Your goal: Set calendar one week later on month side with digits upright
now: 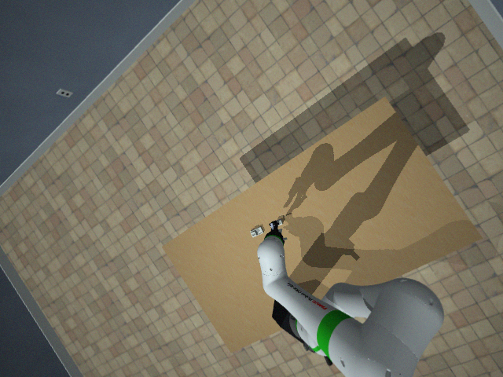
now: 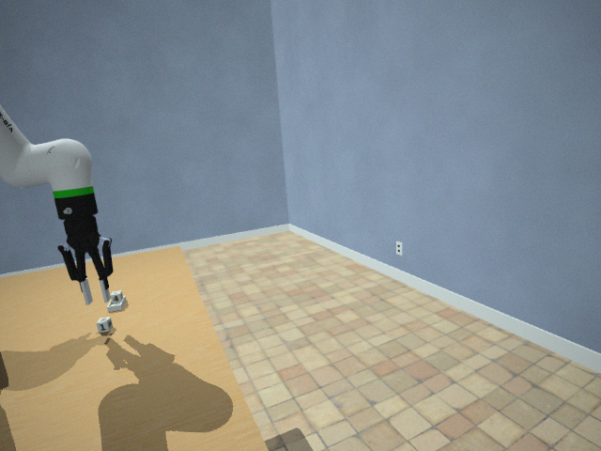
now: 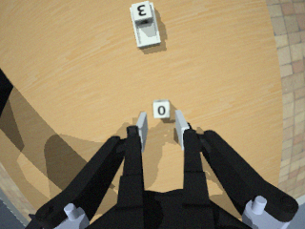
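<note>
wood-grained tabletop (image 1: 219, 276) (image 2: 160, 291) (image 3: 86, 62) holds the tray (image 1: 257, 230) (image 2: 115, 307) (image 3: 149, 44), one cube (image 2: 117, 295) (image 3: 142, 11) inside. the gripper (image 1: 277, 223) (image 2: 97, 302) (image 3: 161, 119) hovers, empty, its fingers partly open. the loose cube (image 1: 280, 222) (image 2: 103, 325) (image 3: 161, 110) sits outside the tray; picking it up seems the step in hand, so next calls for lining up, then lowering.

Light strikes the tan wooden table (image 1: 227, 259) (image 2: 146, 272) (image 3: 86, 72) from one side, throwing hard-edged, overlapping arm shadows. The blue-grey walls (image 1: 53, 44) (image 2: 437, 121) look dimmer and grainy; small cube digits are soft.
</note>
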You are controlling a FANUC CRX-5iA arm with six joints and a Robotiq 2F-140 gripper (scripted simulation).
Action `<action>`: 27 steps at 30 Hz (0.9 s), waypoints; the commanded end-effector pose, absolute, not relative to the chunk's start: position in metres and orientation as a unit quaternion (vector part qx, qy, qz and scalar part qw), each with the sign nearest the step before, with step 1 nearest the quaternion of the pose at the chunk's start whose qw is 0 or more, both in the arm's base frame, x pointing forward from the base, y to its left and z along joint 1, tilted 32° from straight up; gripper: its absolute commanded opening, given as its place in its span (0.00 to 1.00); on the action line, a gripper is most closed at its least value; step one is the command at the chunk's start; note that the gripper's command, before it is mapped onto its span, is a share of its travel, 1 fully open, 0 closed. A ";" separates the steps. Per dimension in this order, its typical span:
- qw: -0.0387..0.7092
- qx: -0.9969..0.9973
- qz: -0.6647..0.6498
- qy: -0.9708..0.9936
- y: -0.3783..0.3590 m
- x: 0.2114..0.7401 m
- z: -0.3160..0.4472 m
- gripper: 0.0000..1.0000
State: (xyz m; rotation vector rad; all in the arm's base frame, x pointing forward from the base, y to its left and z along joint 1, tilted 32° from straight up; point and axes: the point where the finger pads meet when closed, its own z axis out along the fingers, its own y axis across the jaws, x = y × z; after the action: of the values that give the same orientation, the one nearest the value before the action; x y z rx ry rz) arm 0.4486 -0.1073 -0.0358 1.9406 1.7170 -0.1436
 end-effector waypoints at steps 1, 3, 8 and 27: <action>0.270 0.720 -0.053 0.637 -0.109 0.450 -0.038 0.28; 0.270 0.720 -0.053 0.637 -0.110 0.450 -0.040 0.28; 0.270 0.720 -0.053 0.637 -0.112 0.451 -0.044 0.28; 0.270 0.720 -0.053 0.637 -0.123 0.458 -0.064 0.28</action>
State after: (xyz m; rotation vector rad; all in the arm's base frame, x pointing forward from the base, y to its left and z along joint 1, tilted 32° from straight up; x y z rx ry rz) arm 0.4575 -0.1223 -0.0621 1.9410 1.7173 -0.1441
